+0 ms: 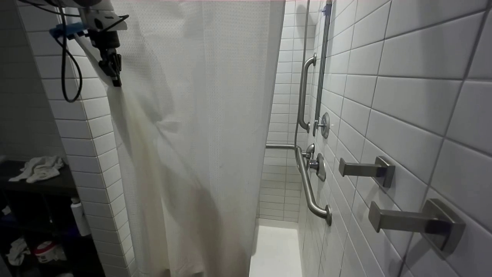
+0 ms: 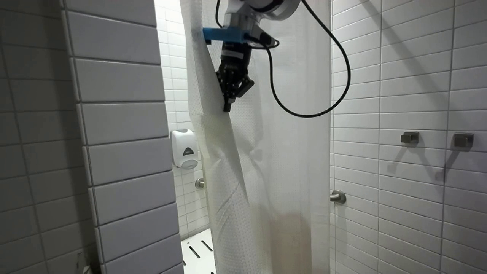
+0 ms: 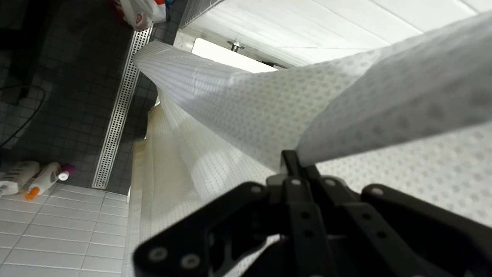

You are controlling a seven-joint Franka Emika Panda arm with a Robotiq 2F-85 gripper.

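we get the floor drain (image 3: 120,109) only in the wrist view, the wall dispenser (image 2: 185,146) only in an exterior view! our arm (image 2: 279,9) hangs from above, end effector (image 2: 227,107) down, pinching the shower curtain (image 1: 215,107) near the tiled pillar (image 1: 80,165).

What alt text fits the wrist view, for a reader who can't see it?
A black gripper pinches a white, dotted shower curtain that hangs in folds. To its left, a perforated metal drain strip crosses a dark tiled floor, with bottles by the left edge and a plastic bag up top.
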